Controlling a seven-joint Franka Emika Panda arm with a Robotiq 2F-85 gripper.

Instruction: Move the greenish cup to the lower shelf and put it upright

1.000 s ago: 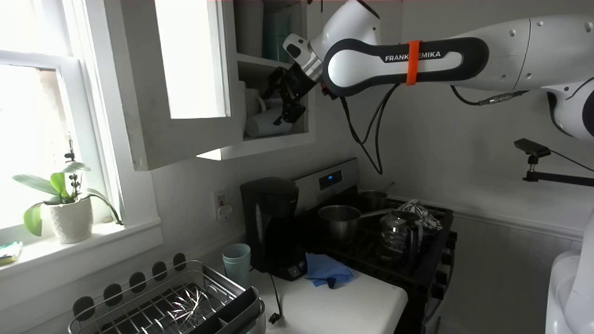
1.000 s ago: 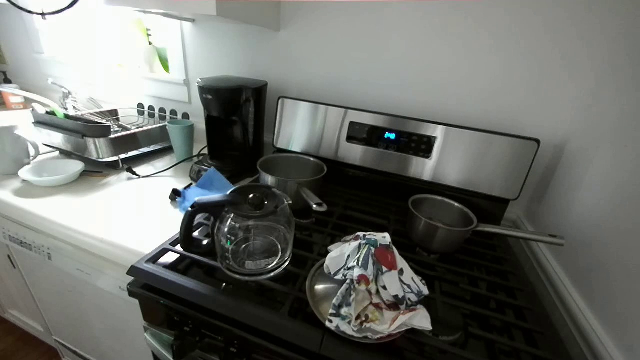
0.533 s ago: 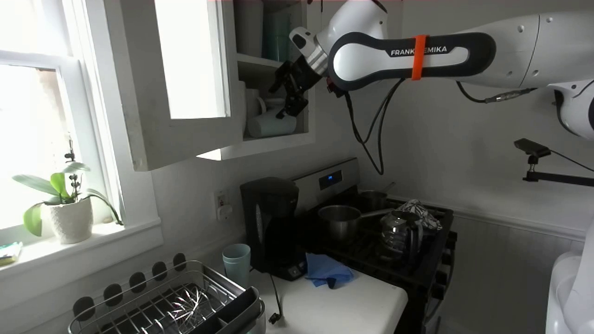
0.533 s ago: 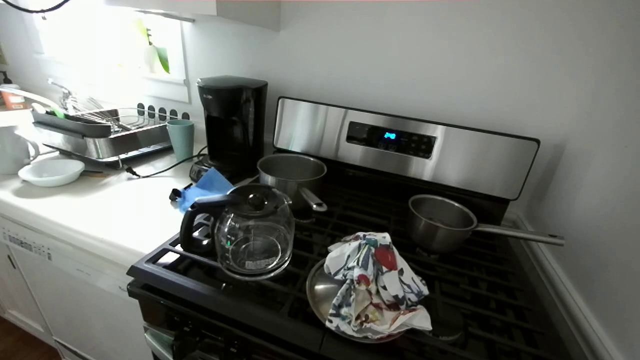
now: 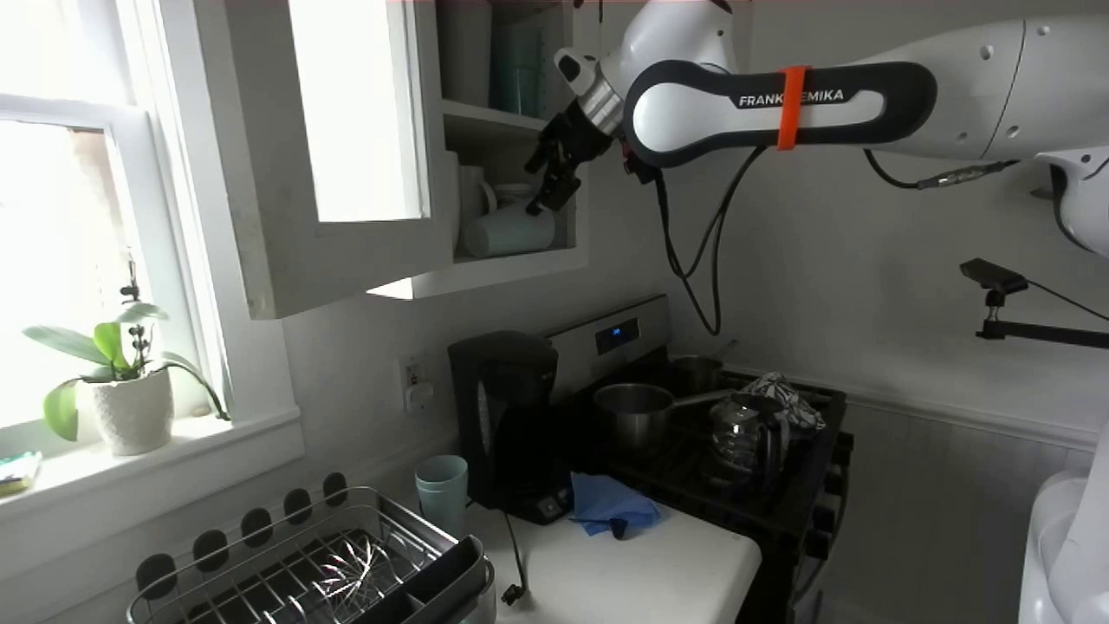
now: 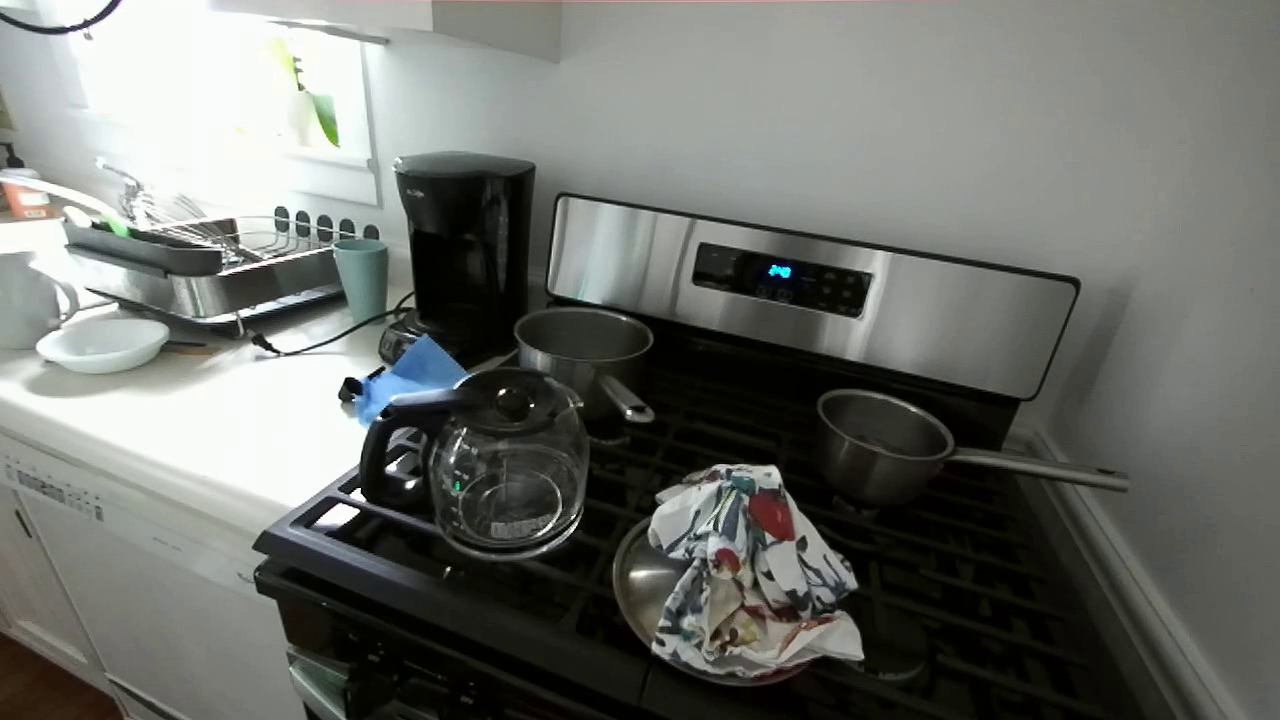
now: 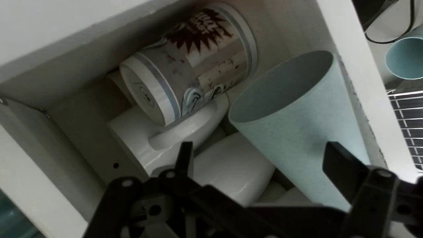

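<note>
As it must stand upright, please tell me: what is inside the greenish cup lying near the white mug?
Inside the greenish cup, the wrist view shows only bare wall. Its bottom is hidden by the near side; anything there cannot be seen.

Kitchen, plainly: the stove (image 6: 960,322) (display (image 6: 780,272) glowing blue) carries saucepans (image 6: 880,460) and a glass coffee pot (image 6: 510,480); just beside the stove, a counter (image 6: 230,425) bears a coffee maker (image 6: 465,245); farther from the stove stands a dish rack (image 6: 270,294); a cupboard (image 5: 502,274) holding mugs (image 7: 132,130) hangs higher than the stove.
</note>
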